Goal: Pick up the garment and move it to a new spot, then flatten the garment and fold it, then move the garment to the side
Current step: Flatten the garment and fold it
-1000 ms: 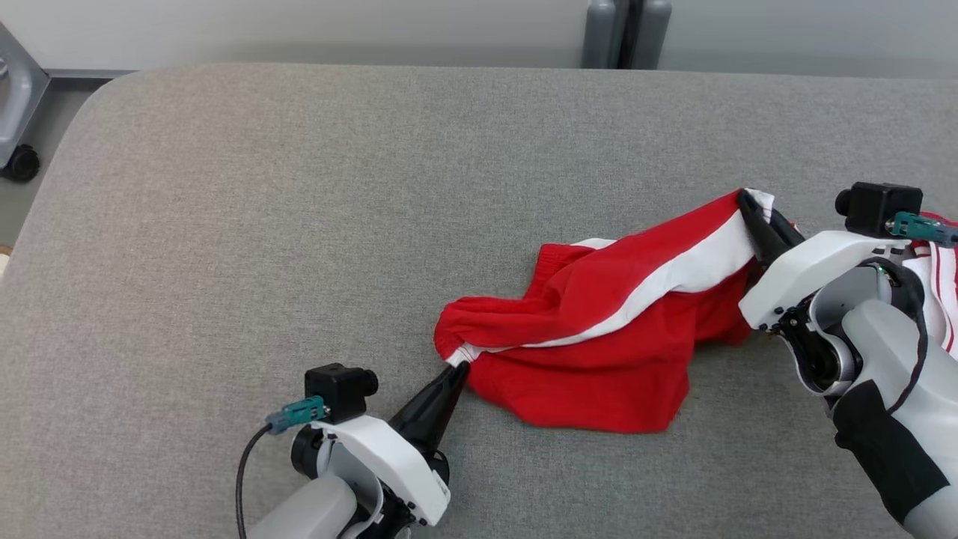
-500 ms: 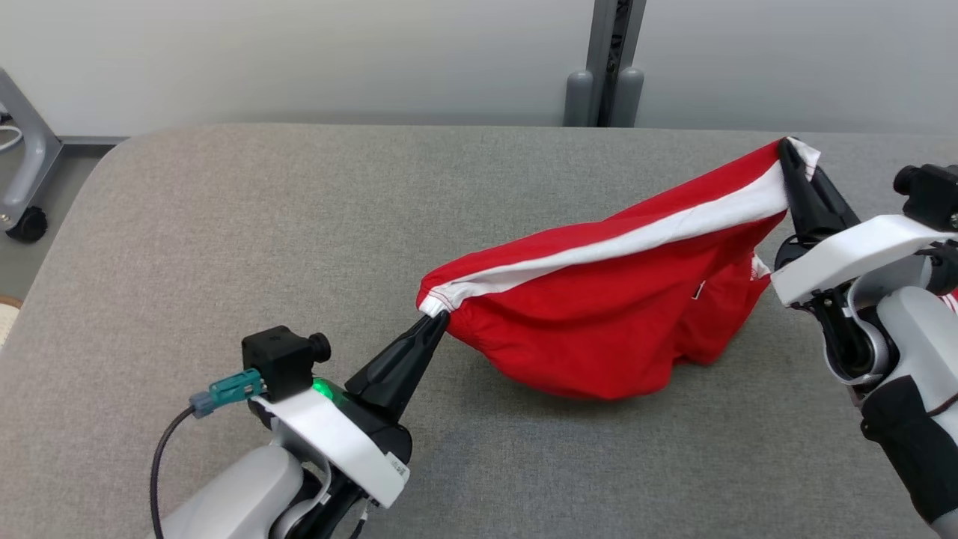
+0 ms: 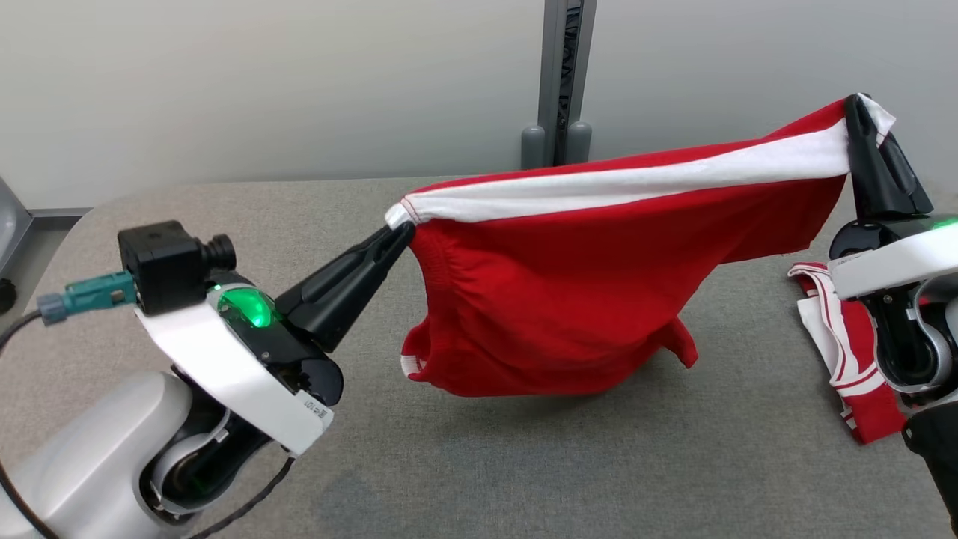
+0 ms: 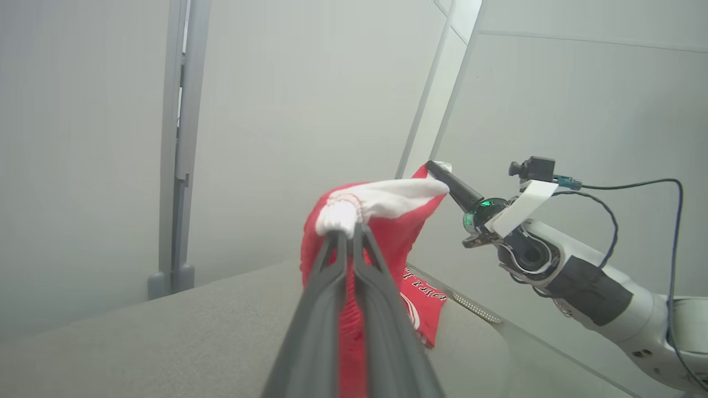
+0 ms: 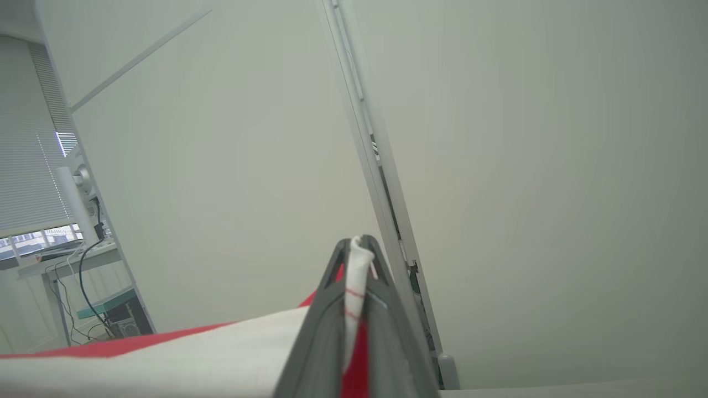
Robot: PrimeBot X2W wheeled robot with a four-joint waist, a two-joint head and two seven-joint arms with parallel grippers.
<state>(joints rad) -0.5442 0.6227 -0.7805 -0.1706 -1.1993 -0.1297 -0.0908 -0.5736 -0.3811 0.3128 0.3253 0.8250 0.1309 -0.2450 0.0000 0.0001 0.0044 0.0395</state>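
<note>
Now we have the garment point(image 3: 569, 299) up in the air. A second ago it lay slumped on the counter point(image 3: 524, 464) with only its two ends pinched, and half a second ago its belly still sagged onto the grey surface. Since then both arms have risen and drawn apart, and the white band point(image 3: 636, 183) along the top edge runs nearly taut between them. The head camera has tilted up as well, so the extra wall and the post point(image 3: 557, 82) now in view are the camera's doing, not the scene's.

Our left end effector point(image 3: 400, 230) is clamped on the left end of the band. The left wrist view shows the white cloth bunched at the tips with the two fingers pressed together on it. Our right end effector point(image 3: 861, 112) is clamped on the other end, held somewhat higher, with a strip of white squeezed between its fingers in the right wrist view. The red body hangs below the band as a loose pouch. Its lowest fold is just above the counter or brushing it; we cannot tell which.

We judge the pick-up done and the carry to a new spot under way. A second red-and-white cloth point(image 3: 849, 359) lies on the counter at our right, below the right arm, so we should lay the garment down well apart from it before flattening.
</note>
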